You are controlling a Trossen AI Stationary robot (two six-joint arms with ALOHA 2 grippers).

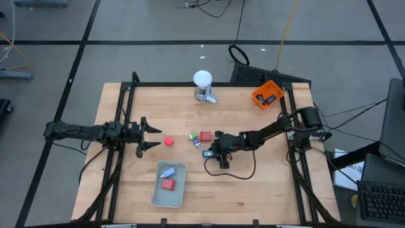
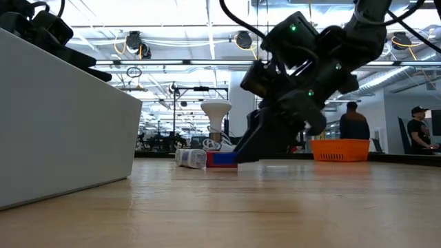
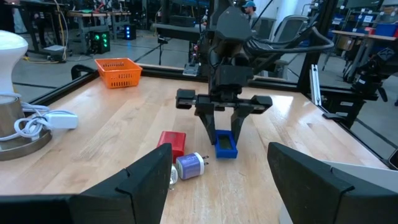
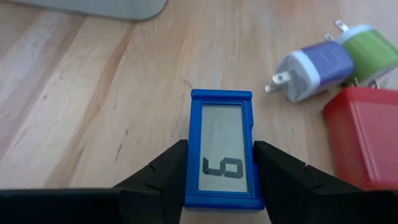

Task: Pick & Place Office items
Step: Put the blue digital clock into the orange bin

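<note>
Two end effectors over wooden table (image 1: 266,183): right (image 1: 209,152) grasping blue counter (image 4: 225,148), left (image 1: 154,136) released.

Robotics lab: open hall with ceiling ducts (image 2: 138,43), equipment racks (image 3: 102,37), cables on floor (image 1: 215,6), wooden worktop (image 1: 253,183).

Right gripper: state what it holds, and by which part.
The right gripper clamps the blue display block by its two long sides, on the table. The left gripper holds nothing.

Counter (image 4: 222,148) between right pincer (image 4: 219,186) fingers, beside two plugs (image 4: 314,67) and a block (image 4: 367,134).
</note>
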